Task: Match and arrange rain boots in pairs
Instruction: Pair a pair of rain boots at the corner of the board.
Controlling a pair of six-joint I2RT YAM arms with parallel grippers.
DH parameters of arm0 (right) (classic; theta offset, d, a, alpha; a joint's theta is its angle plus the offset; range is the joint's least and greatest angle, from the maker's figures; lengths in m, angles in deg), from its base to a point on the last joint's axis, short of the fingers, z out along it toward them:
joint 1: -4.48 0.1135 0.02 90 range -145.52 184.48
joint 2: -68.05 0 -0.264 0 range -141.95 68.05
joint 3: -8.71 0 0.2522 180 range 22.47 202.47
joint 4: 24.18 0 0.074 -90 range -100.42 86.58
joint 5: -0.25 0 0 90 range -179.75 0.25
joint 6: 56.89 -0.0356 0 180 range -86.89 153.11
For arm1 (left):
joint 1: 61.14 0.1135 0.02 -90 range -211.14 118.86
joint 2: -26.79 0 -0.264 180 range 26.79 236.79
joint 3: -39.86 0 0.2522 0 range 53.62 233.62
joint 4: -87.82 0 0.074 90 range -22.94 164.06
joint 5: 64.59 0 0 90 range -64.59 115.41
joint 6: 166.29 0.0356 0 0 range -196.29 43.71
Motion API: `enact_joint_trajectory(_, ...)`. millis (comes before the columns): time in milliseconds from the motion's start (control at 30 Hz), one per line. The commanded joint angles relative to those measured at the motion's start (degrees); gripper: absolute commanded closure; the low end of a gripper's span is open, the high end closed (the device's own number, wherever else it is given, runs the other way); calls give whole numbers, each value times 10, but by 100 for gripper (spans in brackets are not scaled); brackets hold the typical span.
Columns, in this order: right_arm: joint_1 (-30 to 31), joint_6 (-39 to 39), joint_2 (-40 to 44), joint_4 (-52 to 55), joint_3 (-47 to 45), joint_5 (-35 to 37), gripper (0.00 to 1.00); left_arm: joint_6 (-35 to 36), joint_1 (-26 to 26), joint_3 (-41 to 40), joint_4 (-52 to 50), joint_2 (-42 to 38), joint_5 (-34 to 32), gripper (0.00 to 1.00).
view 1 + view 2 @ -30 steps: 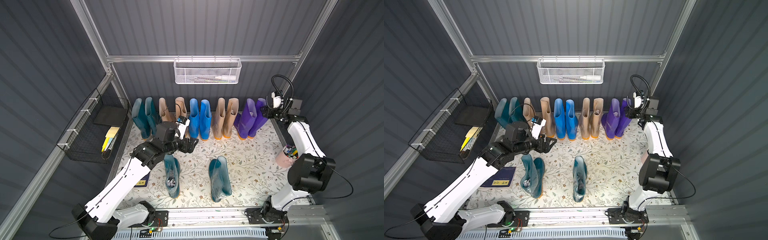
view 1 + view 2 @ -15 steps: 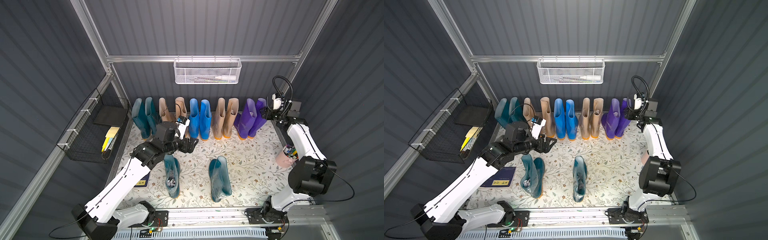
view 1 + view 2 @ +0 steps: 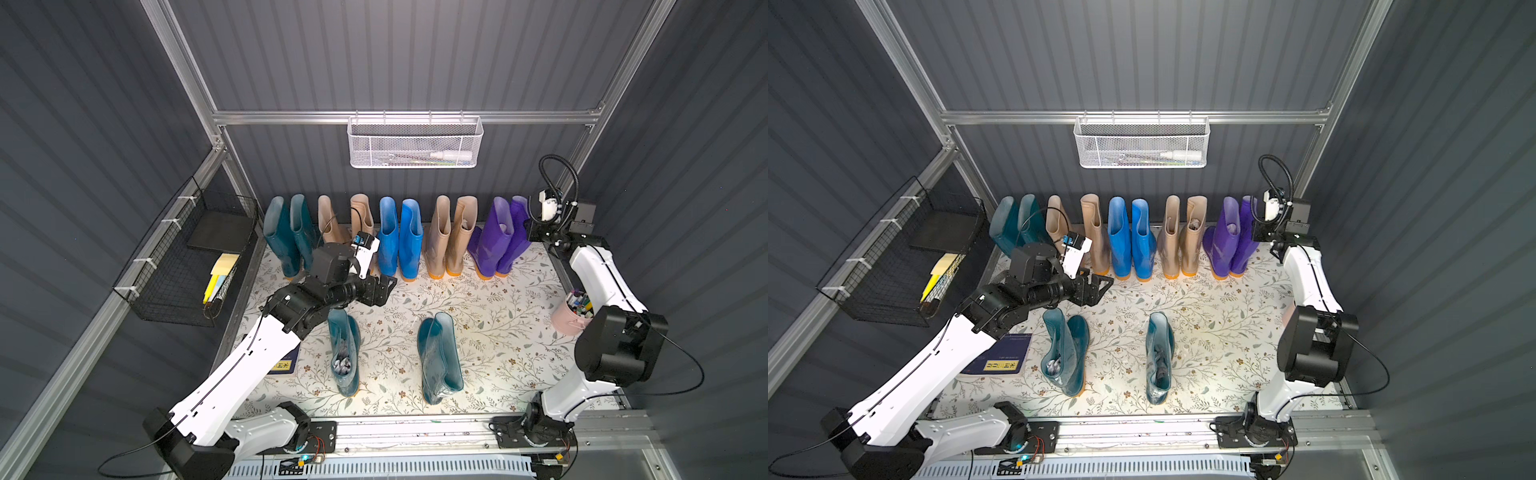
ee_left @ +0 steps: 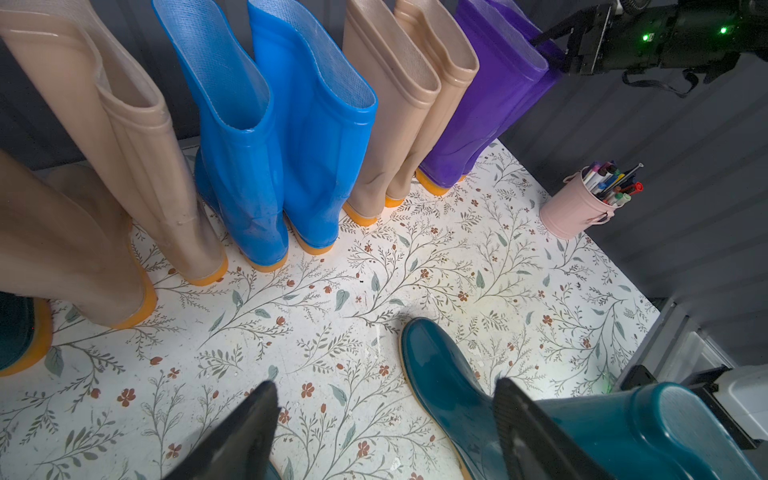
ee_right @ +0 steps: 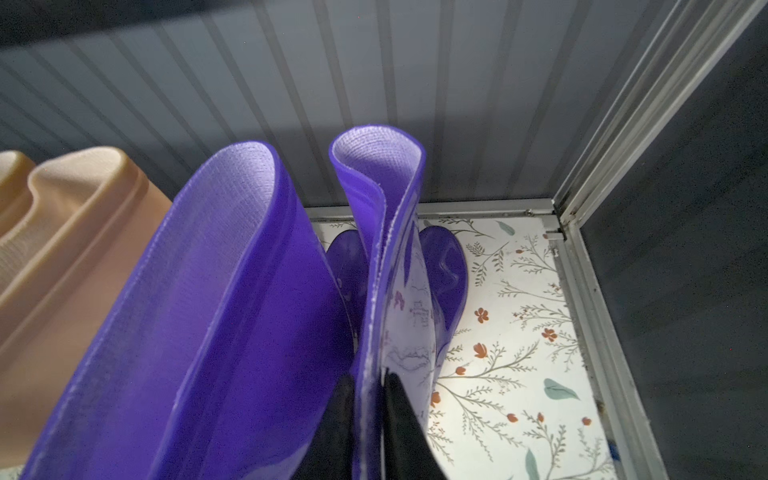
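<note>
Glossy rubber all round, orange-soled and tall-shafted. Lined up along the 12 o'clock edge of the floral-print counter [image 3: 498, 299], from 9 toward 3: dark teal pair [image 3: 280, 237], beige pair [image 3: 360, 210], bright blue pair [image 3: 409, 237], second beige pair [image 3: 462, 232], then inner purple boot [image 5: 232, 311] and outer purple boot [image 5: 399, 291], all upright, purple toes pointing at 12. Woven, cloth-like lining inside the blue and purple shafts; raised cuff bands on the beige.

Set apart from the row: loose dark teal boot [image 3: 344, 353] at about 7 o'clock, crumpled pale stuffing in its mouth; second loose dark teal boot [image 3: 440, 357] near 6, mouth squeezed to a narrow oval, filling hard to make out.

Right jaws pressed together on the thin shaft wall of the outer purple boot near its rim, one black finger [image 5: 332, 432] on either face, rim curled inward. Left jaws spread wide, hovering over bare counter toward 10 o'clock, between the row and the loose boots, pinching nothing.

Hidden or unclear: lower part of the first beige pair behind the left wrist; pink pail-shaped cup of markers [image 4: 575, 208] at 3 o'clock largely behind the right arm in the top right view; dark blue booklet [image 3: 1005, 357] at 8 tucked partly under the left arm, yellow label too small to read; contents of the white mesh basket [image 3: 413, 141] on the back wall blurred.
</note>
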Motion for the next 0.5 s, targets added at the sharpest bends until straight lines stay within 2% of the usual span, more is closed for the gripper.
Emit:
enact_joint_trajectory(0, 3, 16, -5, 17, 25, 2, 86, 5, -3, 2, 0, -12, -4, 17)
enact_joint_trajectory(33, 3, 21, -6, 21, 29, 24, 87, 5, -3, 2, 0, -12, -4, 17)
enact_joint_trajectory(200, 1, 35, -7, 33, 49, 41, 87, 5, -3, 2, 3, -9, -4, 17)
enact_joint_trajectory(467, 0, 38, -16, 51, 70, 19, 87, 8, -3, 6, 4, -1, -2, 17)
